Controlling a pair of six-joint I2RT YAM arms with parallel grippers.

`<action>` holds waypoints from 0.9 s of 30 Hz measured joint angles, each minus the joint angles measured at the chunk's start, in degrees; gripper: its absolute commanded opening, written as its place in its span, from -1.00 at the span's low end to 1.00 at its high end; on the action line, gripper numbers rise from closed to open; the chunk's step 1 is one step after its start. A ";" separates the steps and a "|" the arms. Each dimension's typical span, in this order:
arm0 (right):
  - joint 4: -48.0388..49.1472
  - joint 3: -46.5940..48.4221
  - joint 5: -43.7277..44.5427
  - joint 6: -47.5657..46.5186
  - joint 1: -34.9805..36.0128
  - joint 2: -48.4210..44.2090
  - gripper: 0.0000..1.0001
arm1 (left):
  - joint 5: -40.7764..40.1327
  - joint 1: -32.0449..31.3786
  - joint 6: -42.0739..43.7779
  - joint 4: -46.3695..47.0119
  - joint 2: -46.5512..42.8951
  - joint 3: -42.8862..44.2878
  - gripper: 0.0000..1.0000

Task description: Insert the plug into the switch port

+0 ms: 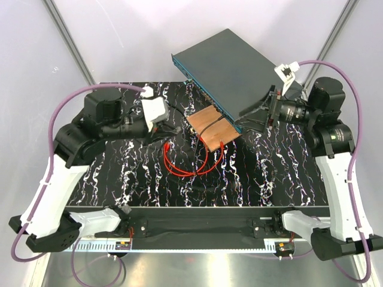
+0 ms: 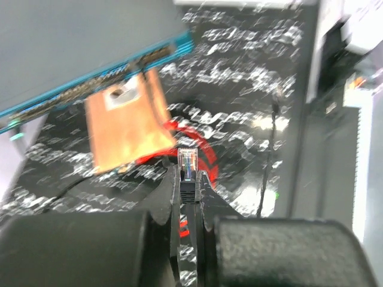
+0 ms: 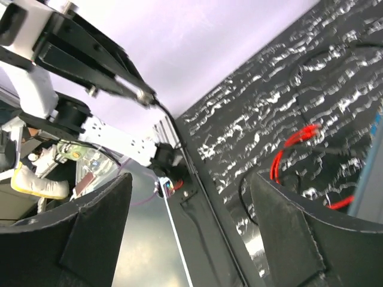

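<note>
Plug [image 2: 188, 160] is picked up: left gripper [image 2: 188, 177] is pinching it just behind the clear tip, and the tip points forward over the desk [image 1: 119, 179]. Red cable [image 1: 179, 168] trails in a loop on the desk. Not inserted yet. The plug is well apart from the teal front of the switch [image 1: 239, 66], so aligning with one of the switch ports [image 2: 75, 100] and pushing in are left. The ports are blurred, so I can't tell which is the target. Right gripper [image 3: 188, 209] is spread wide and holds nothing. From above it sits by the switch's near corner; contact unclear. A wooden board [image 1: 212, 128] lies under the switch front. The desk is black marble-look with white streaks, inside pale lilac walls with metal struts.
</note>
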 measured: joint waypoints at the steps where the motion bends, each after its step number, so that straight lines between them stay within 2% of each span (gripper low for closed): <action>1: 1.79 0.00 0.22 1.16 1.03 0.26 0.75 | 1.16 -0.02 -2.12 1.75 0.15 -0.63 -1.00; 10: 8.46 -2.71 4.63 2.60 15.98 2.62 0.75 | 3.15 0.00 -19.91 14.19 1.53 -3.61 -1.00; 13: 10.40 -4.59 9.27 0.92 21.38 2.56 0.62 | 1.97 0.00 -24.85 17.11 2.05 -3.61 -1.00; 14: 11.45 -5.49 11.34 0.22 23.30 2.49 0.48 | 1.57 0.00 -26.62 18.08 2.32 -3.58 -1.00; 17: 14.64 -8.35 17.38 -1.01 27.78 2.40 0.37 | 0.63 0.00 -31.28 20.61 3.15 -3.58 -1.00; 22: 19.69 -9.79 23.28 -1.36 31.19 4.22 0.30 | 0.00 0.00 -36.61 23.87 4.02 -3.93 -1.00; 27: 24.26 -11.08 24.61 -1.14 32.92 5.49 0.21 | -0.42 0.00 -40.89 27.87 3.76 -6.56 -1.00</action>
